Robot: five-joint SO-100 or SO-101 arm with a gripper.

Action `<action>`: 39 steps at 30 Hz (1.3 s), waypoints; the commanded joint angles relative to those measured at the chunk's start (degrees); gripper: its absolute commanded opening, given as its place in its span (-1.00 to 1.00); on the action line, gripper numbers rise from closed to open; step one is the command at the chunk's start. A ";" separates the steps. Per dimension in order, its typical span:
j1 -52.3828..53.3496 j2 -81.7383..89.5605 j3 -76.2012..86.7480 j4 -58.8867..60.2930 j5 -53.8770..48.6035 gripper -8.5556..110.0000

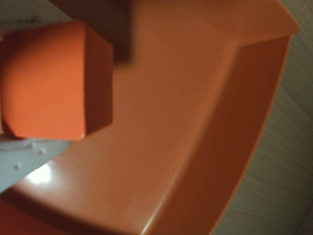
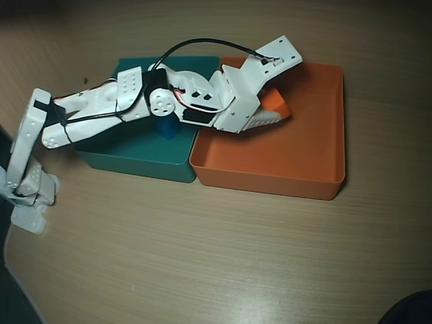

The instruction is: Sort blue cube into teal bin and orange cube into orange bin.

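Orange cube (image 1: 54, 81) fills the upper left of the wrist view, pressed against a white finger (image 1: 29, 156) of the pincer (image 2: 278, 108), with the orange bin (image 1: 195, 122) spread out just below it. From overhead the cube sits clamped at the tip of the pincer, over the upper middle of the bin's floor, well inside its walls. The pincer is closed around the cube, only as wide as the cube itself. The cube does not touch the floor yet but hangs above it. The blue cube (image 2: 167, 127) lies in the teal bin (image 2: 135, 152), partly hidden under the arm, so that half of the sort looks finished. The step in hand, by my reading, is the release of the orange cube. To do it well, the pincer should part its fingers fully where it is, since the near wall and the corner seen in the wrist view are far enough off. Lowering first would keep the cube from bouncing. Afterwards, lift straight up so neither finger drags the cube or catches the bin's rim, which sits on the bench (image 2: 202, 256) beside the teal one.
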 commanded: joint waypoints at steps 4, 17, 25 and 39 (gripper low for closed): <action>0.70 2.29 -5.01 -1.05 -0.09 -0.23; 0.70 3.25 -4.75 -1.05 -0.09 -0.27; 0.53 3.34 -4.66 -1.05 0.26 -0.83; 0.88 17.40 6.50 -0.09 0.18 -0.96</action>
